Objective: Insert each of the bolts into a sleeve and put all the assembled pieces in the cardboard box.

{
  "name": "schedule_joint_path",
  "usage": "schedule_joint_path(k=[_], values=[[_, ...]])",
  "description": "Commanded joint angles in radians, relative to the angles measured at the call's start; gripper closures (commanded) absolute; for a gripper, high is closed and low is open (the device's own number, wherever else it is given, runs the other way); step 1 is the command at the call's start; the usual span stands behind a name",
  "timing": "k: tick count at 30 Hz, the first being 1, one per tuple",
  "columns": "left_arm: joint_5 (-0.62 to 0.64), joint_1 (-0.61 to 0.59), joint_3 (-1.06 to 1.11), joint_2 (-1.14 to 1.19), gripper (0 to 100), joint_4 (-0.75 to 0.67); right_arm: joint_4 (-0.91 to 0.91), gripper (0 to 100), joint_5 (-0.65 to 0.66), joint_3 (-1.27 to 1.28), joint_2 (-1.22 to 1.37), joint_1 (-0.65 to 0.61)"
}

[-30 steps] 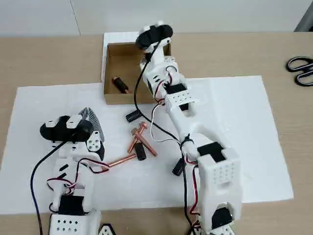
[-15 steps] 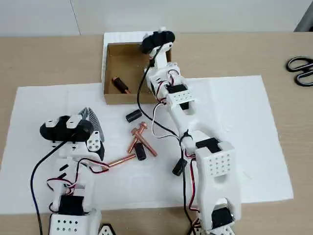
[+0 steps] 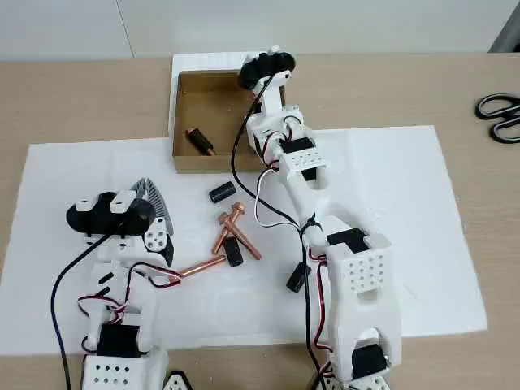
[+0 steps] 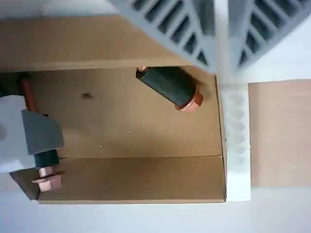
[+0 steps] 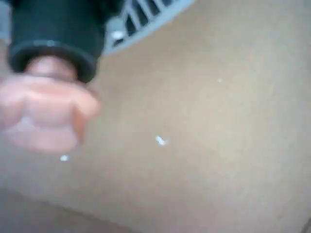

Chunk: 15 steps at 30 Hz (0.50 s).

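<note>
The cardboard box (image 3: 185, 97) stands at the back of the white paper. One assembled piece (image 3: 199, 140), a black sleeve on a copper bolt, lies on its floor and also shows as the assembled piece (image 4: 170, 87). My right gripper (image 3: 262, 81) hangs over the box's right side, shut on a second sleeved bolt (image 5: 46, 97); from the left wrist this held piece (image 4: 46, 170) sits near the box wall. My left gripper (image 3: 150, 199) rests at the near left, shut and empty. Several bolts (image 3: 231, 215) and loose sleeves (image 3: 221, 192) lie mid-paper.
One more sleeve (image 3: 296, 278) lies beside the right arm's base. A long bolt (image 3: 201, 266) lies close to the left arm's cables. Scissors (image 3: 500, 114) sit at the far right on the bare table. The paper's right half (image 3: 406, 203) is open.
The right arm's wrist has shifted slightly to the right and toward the box's right wall, still holding its piece. The left arm has not moved.
</note>
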Motion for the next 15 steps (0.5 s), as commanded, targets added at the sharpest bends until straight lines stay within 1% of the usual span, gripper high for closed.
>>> schedule_joint_path(k=[1,10,15], values=[[0.002,0.003,-0.005,-0.015,99,0.0,0.005,99.4,-0.006,-0.063,-0.012,0.012],[0.002,0.003,-0.005,-0.015,99,0.0,0.005,99.4,-0.006,-0.069,-0.015,0.012],[0.002,-0.002,-0.005,-0.015,99,0.0,0.062,99.1,-0.006,-0.123,-0.01,0.01]])
